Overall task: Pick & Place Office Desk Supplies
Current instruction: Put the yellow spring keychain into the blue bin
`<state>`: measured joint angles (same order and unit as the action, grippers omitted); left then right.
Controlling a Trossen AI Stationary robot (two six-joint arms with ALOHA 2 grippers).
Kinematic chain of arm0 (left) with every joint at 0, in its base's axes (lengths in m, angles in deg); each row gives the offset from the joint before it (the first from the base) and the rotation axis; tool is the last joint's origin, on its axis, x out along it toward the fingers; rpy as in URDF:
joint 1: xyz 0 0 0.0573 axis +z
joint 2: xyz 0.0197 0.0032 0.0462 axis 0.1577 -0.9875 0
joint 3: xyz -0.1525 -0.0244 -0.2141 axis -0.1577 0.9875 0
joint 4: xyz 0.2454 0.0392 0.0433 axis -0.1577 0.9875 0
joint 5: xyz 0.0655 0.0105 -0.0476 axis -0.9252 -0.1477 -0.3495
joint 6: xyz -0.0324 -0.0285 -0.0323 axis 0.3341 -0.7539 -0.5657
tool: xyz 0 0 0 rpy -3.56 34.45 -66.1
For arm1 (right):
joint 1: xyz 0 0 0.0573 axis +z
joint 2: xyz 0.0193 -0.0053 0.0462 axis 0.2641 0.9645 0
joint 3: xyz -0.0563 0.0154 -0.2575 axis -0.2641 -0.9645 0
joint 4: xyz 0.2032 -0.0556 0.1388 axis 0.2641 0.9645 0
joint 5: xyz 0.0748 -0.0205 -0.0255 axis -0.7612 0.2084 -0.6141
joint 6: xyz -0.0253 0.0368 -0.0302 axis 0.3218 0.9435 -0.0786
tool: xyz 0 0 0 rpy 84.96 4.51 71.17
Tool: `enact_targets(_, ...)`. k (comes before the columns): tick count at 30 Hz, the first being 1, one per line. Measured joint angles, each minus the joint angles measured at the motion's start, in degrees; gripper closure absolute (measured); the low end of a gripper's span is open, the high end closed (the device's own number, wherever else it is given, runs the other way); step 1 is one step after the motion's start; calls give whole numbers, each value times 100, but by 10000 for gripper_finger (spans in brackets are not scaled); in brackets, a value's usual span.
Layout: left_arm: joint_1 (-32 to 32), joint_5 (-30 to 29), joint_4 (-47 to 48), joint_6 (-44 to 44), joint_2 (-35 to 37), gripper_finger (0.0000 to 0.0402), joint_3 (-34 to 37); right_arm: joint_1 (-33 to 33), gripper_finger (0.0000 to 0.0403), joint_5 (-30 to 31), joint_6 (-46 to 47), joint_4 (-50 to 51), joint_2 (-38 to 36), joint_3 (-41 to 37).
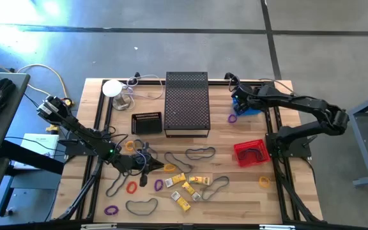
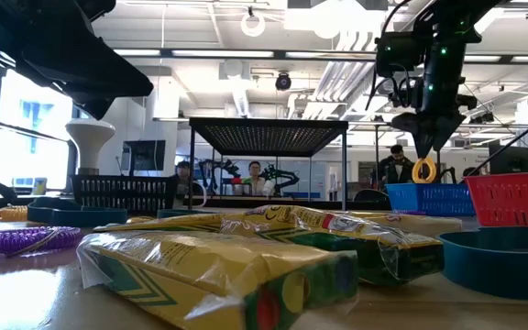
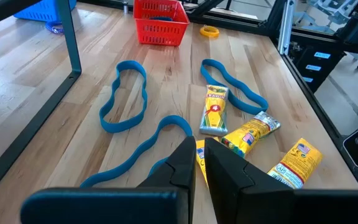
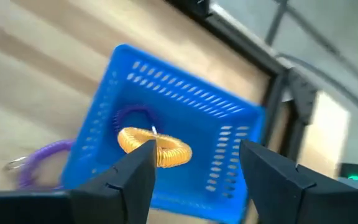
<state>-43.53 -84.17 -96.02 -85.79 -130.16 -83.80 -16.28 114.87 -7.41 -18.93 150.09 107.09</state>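
Two matte-black jointed arms, the left arm [image 1: 75, 131] and right arm [image 1: 305, 108], carry dark cables, small green indicator lights and angular black fingers [image 3: 229, 180].

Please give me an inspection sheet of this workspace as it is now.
Surface: wooden table.
Job's things: blue band loops, yellow crayon packs, small coil rings; red basket; blue basket.
Clutter: black mesh stand, black tray.
Grippers: left gripper shut, raised beside the packs; right gripper open above the blue basket, yellow coil at one finger.
Cables: yellow cable beside the table.
Surroundings: people in the room behind.
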Motion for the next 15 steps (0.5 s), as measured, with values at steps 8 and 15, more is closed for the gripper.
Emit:
enact_targets(8, -10, 0, 2, 0, 0, 371, 0, -264, 191, -563, 562, -136, 0, 2)
enact_targets(15, -20, 2, 87, 0, 0, 371, 0, -809, 193, -733, 1004, -32, 2, -31)
